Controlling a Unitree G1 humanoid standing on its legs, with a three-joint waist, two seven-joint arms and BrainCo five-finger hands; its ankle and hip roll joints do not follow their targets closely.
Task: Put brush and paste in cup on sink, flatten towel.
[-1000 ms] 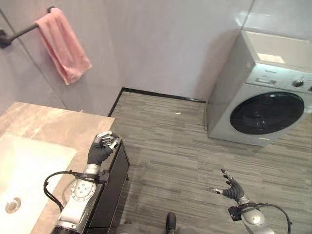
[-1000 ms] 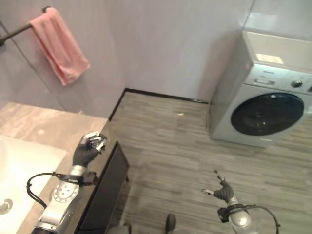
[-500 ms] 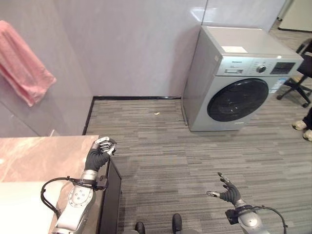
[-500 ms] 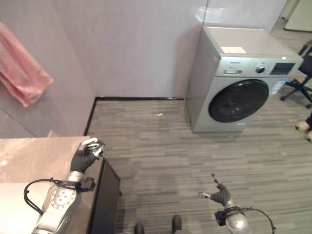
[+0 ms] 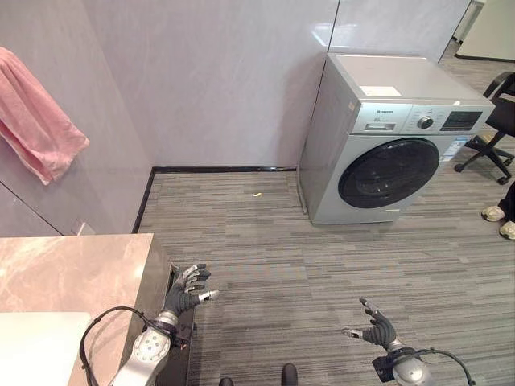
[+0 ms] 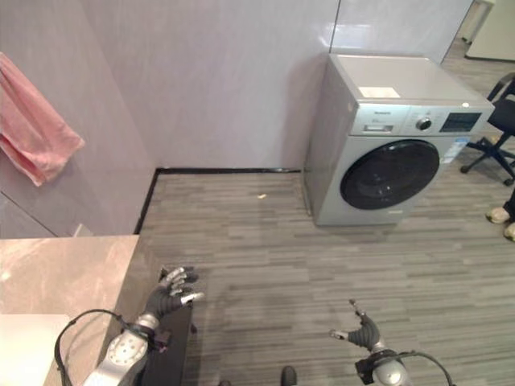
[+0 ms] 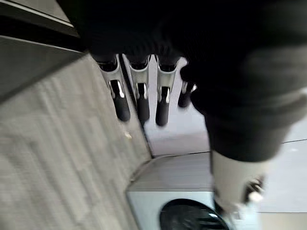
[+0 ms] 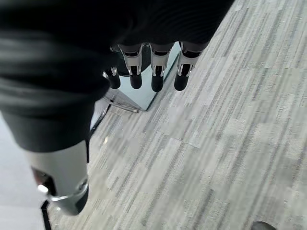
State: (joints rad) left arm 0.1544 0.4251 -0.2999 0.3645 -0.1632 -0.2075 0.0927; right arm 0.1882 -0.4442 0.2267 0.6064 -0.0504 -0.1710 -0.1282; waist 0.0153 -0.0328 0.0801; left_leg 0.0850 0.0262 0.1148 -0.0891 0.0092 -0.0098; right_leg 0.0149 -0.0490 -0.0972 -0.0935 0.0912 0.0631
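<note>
Right hand: dark ribbed cover filled the upper corner.
Fingers: extended in a row, dark-tipped, holding nothing.
Thumb: silver, set apart from the fingers.
Floor: grey striped planks.
Washer: pale, beyond the fingertips.

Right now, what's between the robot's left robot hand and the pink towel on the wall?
In the left eye view, the marble counter and bare grey wall lie between the open left robot hand and the pink towel.

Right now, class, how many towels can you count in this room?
1: a pink towel hanging on the wall at the robot's left, above the countertop. Others may lie outside the view.
</note>
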